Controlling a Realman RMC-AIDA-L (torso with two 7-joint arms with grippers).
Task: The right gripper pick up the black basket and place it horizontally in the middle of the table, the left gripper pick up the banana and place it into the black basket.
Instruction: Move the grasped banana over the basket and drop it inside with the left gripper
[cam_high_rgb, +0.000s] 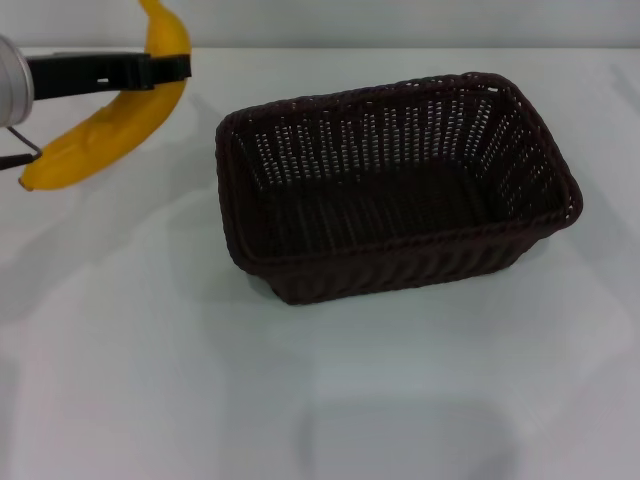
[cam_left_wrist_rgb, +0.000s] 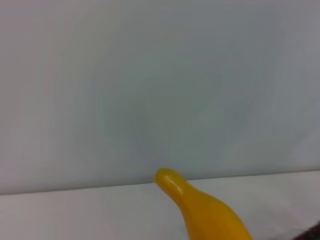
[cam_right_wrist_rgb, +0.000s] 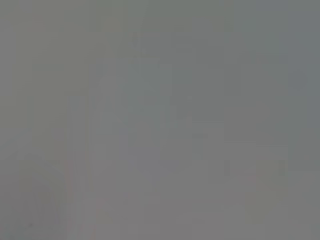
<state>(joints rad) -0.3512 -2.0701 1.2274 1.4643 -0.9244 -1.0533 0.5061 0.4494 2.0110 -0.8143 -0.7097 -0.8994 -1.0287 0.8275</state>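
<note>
Yellow against white: the banana is held clear of the table at the far left of the head view, pinched across its upper half by the left claw, whose slim black fingers are closed across the fruit just below the stem end. The silver body of that arm is only glimpsed at the picture's edge. In the left wrist view one rounded end of the banana is seen poking up against a blank wall.

The black wicker basket is already set down lengthwise near the middle of the table, open side up, nothing inside it, well apart from the banana. The right claw is nowhere to be seen; its wrist view is filled with featureless grey.

So the carry-over is judged to be what remains, and here the risks are counted. The grip is taken off-centre, near one end, so the long lower part hangs free and could be swung or pivoted between the fingers on a quick traverse. The dangling tip could be caught on the basket's braided near rim if the crossing is made too low, and the light basket could be shoved. A release made too early would see the fruit dropped outside.
</note>
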